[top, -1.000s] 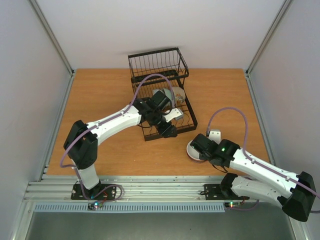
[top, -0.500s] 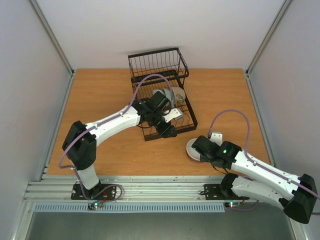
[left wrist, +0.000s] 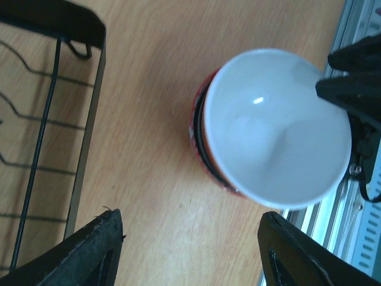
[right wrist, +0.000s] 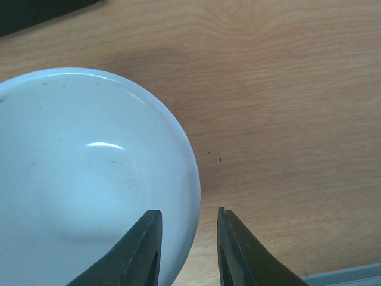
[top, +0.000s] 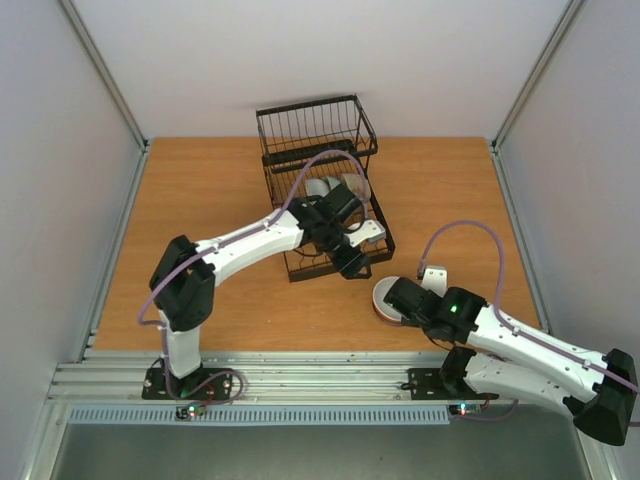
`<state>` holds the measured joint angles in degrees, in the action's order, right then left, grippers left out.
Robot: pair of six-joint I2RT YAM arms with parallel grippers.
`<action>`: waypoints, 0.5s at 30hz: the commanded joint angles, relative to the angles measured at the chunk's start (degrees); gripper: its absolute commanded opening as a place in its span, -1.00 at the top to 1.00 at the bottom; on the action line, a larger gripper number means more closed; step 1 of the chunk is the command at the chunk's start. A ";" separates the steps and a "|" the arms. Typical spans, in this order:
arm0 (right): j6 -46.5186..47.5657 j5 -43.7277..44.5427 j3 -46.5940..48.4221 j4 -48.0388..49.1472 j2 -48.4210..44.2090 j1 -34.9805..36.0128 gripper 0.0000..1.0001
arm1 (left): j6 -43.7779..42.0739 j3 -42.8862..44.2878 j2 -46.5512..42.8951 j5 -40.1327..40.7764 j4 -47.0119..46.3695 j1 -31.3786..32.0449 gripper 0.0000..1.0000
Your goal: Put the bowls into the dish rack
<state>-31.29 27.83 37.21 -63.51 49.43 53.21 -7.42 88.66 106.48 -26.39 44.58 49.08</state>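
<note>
A stack of bowls stands on the table right of the dish rack. The top bowl is white inside, and a dark red outside shows under it. My right gripper is open, its jaws either side of the top bowl's right rim, one finger over the inside and one outside. My left gripper is wide open and empty, over bare table between the rack's corner and the stack. Two pale bowls stand in the rack's dividers.
The rack's taller basket section is at the far end. The right gripper's black body is close beside the stack in the left wrist view. The table's near edge and a metal rail lie just beyond the stack.
My left gripper has moved off the rack's front, to the right and nearer the bowl stack. My right gripper has shifted slightly right and nearer, staying at the stack's rim.
</note>
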 commanded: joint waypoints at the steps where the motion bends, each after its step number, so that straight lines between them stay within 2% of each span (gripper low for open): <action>1: -4.30 5.79 1.21 -3.64 -3.00 2.67 0.44 | 1.72 7.72 5.01 2.99 4.96 2.49 -0.26; 8: -6.02 8.60 0.47 -4.88 -8.54 5.22 0.47 | 2.92 17.53 13.53 6.84 12.57 4.33 -0.25; 15: -5.33 8.88 0.39 -4.32 -8.61 5.54 0.48 | 2.89 20.75 17.08 10.10 15.32 5.86 -0.19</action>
<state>-35.14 34.13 37.23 -67.40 40.16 58.04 -5.08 106.72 122.08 -18.70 56.31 53.69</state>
